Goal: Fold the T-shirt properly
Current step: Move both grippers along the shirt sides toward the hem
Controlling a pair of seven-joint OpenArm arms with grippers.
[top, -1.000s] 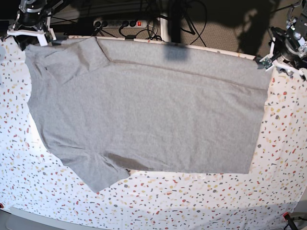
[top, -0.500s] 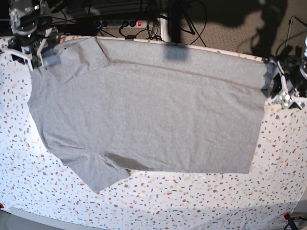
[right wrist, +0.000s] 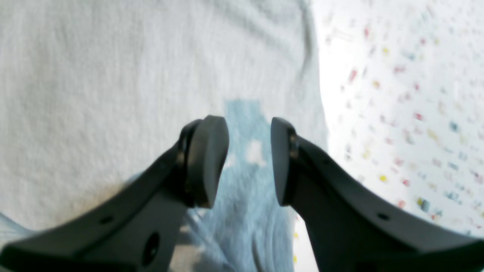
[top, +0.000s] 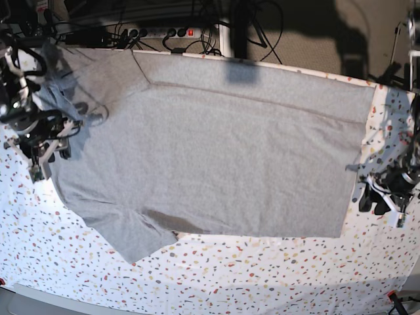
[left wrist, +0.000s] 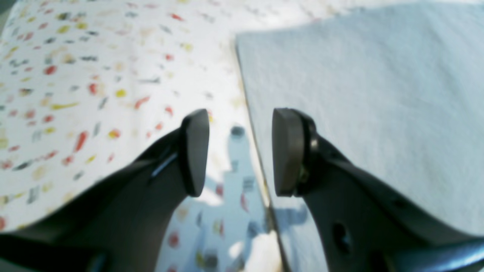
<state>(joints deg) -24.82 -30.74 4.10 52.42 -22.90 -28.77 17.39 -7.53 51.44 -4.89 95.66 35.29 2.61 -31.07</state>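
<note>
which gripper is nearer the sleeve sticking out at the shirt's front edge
The right gripper is nearer: it hovers open over the T-shirt edge on the sleeve side. The left gripper is open, straddling the hem at the opposite end.

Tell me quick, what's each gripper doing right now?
Left gripper: open, holding nothing, at the T-shirt edge.
Right gripper: open, holding nothing, above the T-shirt.

Overhead base view; two close downward wrist views of T-shirt point(top: 216, 151) edges.
</note>
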